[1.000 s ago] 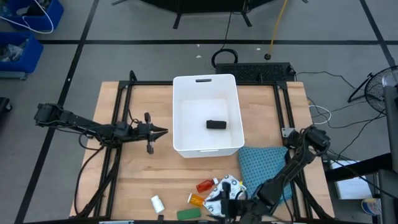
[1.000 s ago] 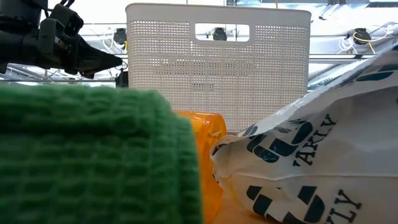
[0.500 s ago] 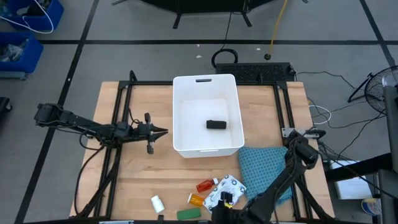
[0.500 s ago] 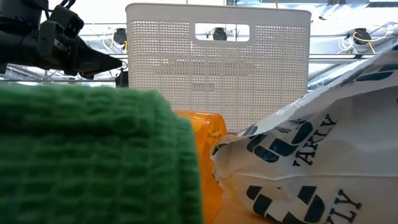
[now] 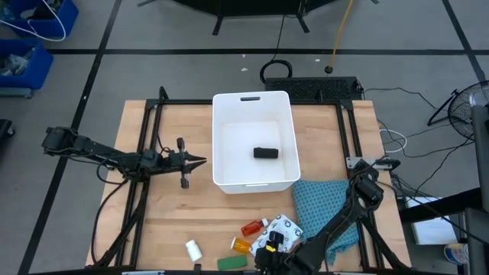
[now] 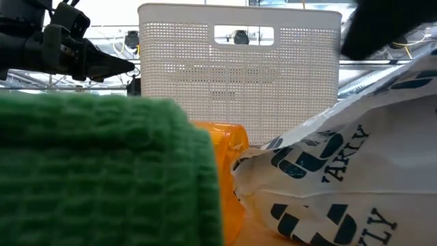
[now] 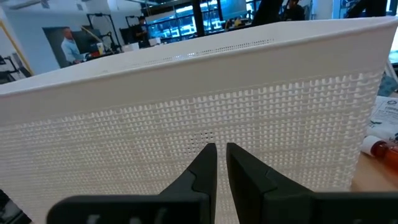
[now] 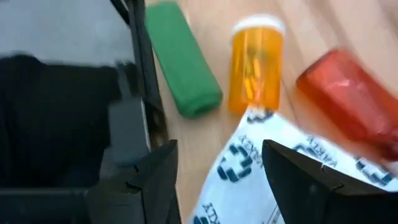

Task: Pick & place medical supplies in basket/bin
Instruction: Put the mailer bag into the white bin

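The white bin point(image 5: 252, 141) stands mid-table with the black block point(image 5: 265, 153) inside it. Near the table's near edge lie the white patterned packet point(image 5: 284, 228), red bottle point(image 5: 250, 228), orange vial point(image 5: 241, 245), green bar point(image 5: 231, 262) and white little bottle point(image 5: 193, 249). My right gripper point(image 5: 267, 248) hangs open at the near edge over the packet point(image 8: 249, 180), with the green bar point(image 8: 183, 59), orange vial point(image 8: 255, 62) and red bottle point(image 8: 348, 99) beyond it. My left gripper point(image 5: 200, 161) is shut and waits left of the bin, pointing at its wall point(image 7: 249, 112). My right gripper's open fingers point(image 8: 298, 174) stand on either side of a corner of the white packet point(image 8: 239, 162), coming from above. I cannot tell whether they touch it. The packet lies flat on the table.
The teal cloth point(image 5: 325, 210) lies right of the packet, under my right arm. A black frame rail point(image 5: 145, 153) runs along the table's left side. Bare wood point(image 5: 176, 214) shows between the left gripper and the small items.
My right arm's elbow has swung toward the table's near left, and its gripper has edged slightly left along the near edge above the packet. A dark part of that arm has come into the low view's upper right. The left arm has kept still.
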